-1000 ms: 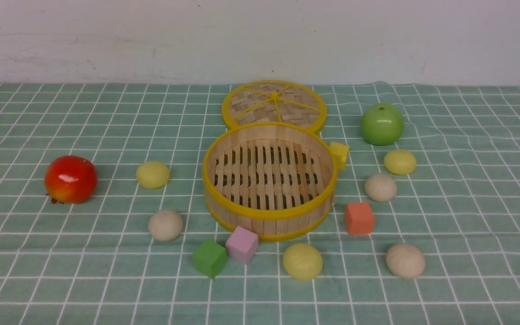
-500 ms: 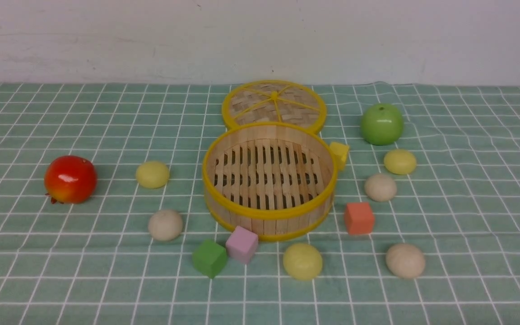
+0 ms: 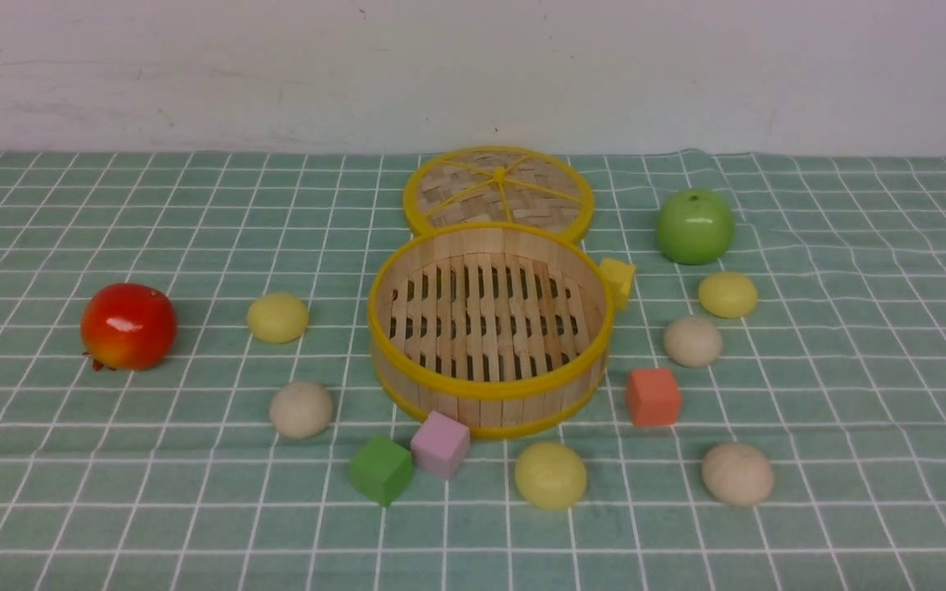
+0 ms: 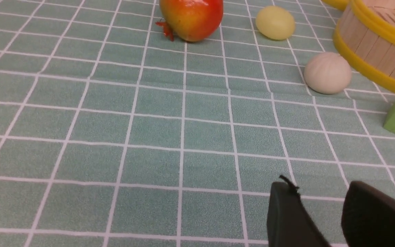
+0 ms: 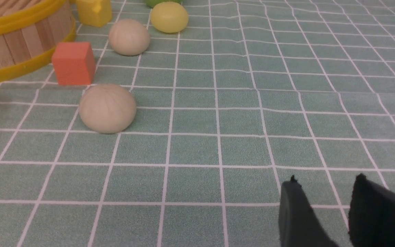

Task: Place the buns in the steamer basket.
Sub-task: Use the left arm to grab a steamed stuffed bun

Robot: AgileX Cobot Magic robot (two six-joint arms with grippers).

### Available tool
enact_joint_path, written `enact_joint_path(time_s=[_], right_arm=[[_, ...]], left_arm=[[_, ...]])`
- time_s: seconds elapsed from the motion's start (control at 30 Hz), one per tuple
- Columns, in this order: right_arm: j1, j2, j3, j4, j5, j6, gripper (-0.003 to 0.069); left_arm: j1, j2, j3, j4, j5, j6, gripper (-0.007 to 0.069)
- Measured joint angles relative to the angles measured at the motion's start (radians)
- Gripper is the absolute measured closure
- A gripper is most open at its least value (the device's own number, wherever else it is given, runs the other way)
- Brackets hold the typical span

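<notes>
The empty steamer basket stands mid-table. Around it on the cloth lie three pale yellow buns and three beige buns. No arm shows in the front view. My left gripper is open and empty, low over bare cloth, well short of a beige bun and a yellow bun. My right gripper is also open and empty over bare cloth, with a beige bun ahead and to one side.
The woven lid lies behind the basket. A red fruit sits far left, a green apple back right. Green, pink, orange and yellow cubes lie close around the basket.
</notes>
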Motion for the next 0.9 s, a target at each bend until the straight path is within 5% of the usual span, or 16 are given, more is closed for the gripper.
enact_joint_path(time_s=[0.37, 0.7, 0.9], right_arm=[[0.000, 0.000, 0.000, 0.000, 0.000, 0.000, 0.0419], [0.000, 0.000, 0.000, 0.000, 0.000, 0.000, 0.0419], [0.000, 0.000, 0.000, 0.000, 0.000, 0.000, 0.0419]], left_arm=[[0.000, 0.000, 0.000, -0.001, -0.181, -0.006, 0.0386], [0.000, 0.000, 0.000, -0.067, -0.571, -0.190, 0.0386], [0.000, 0.008, -0.054, -0.101, -0.641, -0.225, 0.0386]])
